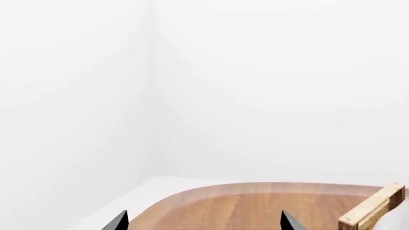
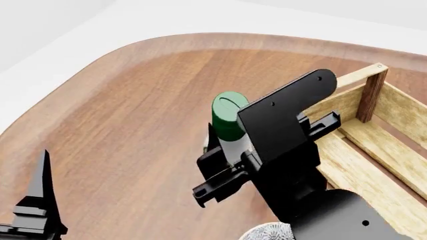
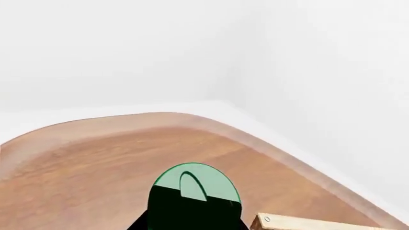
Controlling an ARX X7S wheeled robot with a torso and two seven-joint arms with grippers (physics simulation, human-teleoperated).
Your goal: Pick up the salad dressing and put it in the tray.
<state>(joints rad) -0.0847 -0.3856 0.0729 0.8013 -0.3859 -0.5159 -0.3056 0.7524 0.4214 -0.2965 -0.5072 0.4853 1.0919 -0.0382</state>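
Note:
The salad dressing is a small bottle with a round green cap. My right gripper is shut on its body below the cap and holds it over the wooden table, just left of the tray. The tray is a light wooden slat crate with dark corner posts. In the right wrist view the green cap stands between the dark fingers of the right gripper, with a tray rail beside it. My left gripper is open and empty; it shows low at the left in the head view.
The rounded wooden table has a curved far edge, with white floor and walls beyond. A grey-white patterned bowl peeks out under my right arm. A tray corner also shows in the left wrist view.

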